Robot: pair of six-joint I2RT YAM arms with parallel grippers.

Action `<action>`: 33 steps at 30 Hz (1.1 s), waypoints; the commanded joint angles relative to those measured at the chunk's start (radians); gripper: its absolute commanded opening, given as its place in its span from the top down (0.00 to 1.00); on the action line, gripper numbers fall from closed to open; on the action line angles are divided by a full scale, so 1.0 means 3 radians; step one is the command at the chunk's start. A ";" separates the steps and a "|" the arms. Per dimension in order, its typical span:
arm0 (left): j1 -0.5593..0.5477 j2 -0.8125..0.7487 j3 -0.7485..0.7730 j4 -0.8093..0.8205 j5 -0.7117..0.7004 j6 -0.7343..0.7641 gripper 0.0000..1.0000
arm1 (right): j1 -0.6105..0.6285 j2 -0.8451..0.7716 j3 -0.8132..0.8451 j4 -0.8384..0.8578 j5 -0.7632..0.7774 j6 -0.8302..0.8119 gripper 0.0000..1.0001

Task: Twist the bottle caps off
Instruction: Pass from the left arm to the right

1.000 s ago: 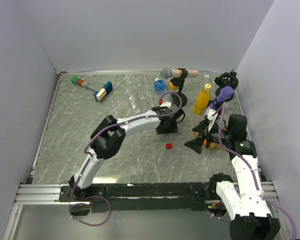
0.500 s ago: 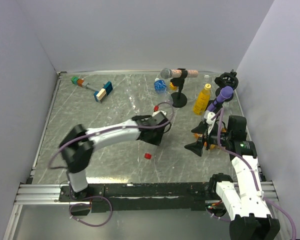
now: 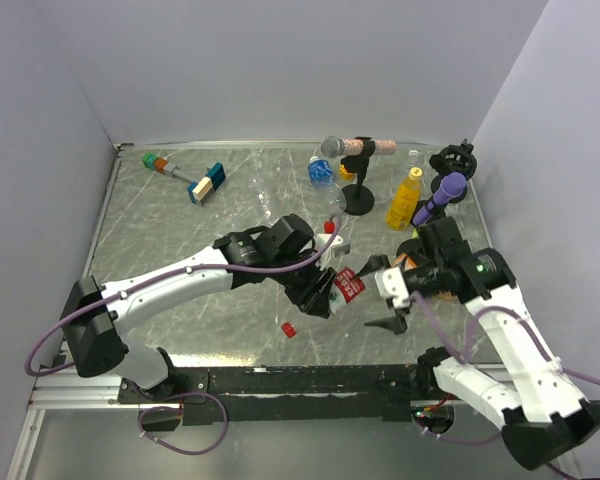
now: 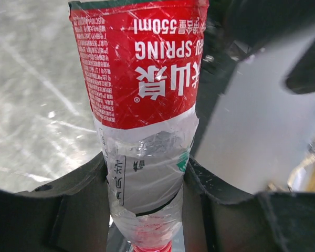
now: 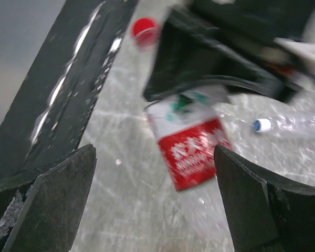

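Observation:
My left gripper (image 4: pixel 145 195) is shut on a clear bottle (image 4: pixel 142 89) with a red label, pinching its clear shoulder just below the red cap (image 4: pixel 147 247). The top view shows that bottle (image 3: pixel 347 287) held above the table's middle by the left gripper (image 3: pixel 320 292), its cap (image 3: pixel 329 227) pointing to the front left. My right gripper (image 3: pixel 384 297) stands open just right of it. In the right wrist view the label (image 5: pixel 191 152) lies between the wide open gripper (image 5: pixel 154 168) fingers but beyond them.
A blue-labelled bottle (image 3: pixel 320 172) and a grey microphone (image 3: pixel 332 147) on a stand (image 3: pixel 358 201) sit at the back. A yellow bottle (image 3: pixel 405 198), a purple microphone (image 3: pixel 448 187) and an orange bottle (image 3: pixel 408 262) crowd the right. A blue-and-tan block (image 3: pixel 205 184) lies back left.
The left gripper closed on the red-labelled bottle and lifted it from the table's middle, a little toward the front. The right arm swung left toward it. The bottle's red cap shifted left and nearer.

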 commanded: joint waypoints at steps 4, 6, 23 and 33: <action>-0.0009 0.0097 0.0266 0.0014 0.0712 0.0195 0.62 | 0.0594 -0.0149 -0.0016 0.0146 0.0808 0.0163 0.01; -0.0009 0.0178 0.0271 0.0029 0.0809 0.0170 0.62 | 0.0721 -0.0205 -0.0103 0.0329 0.0997 0.0250 0.01; -0.0020 0.0491 0.0506 0.0224 0.1208 -0.0168 0.64 | 0.1177 -0.0231 -0.0640 0.0631 0.2098 0.0260 0.01; -0.0020 0.0562 0.0506 0.0351 0.1086 -0.0413 0.55 | 0.1248 -0.0211 -0.0584 0.0719 0.1761 0.0526 0.24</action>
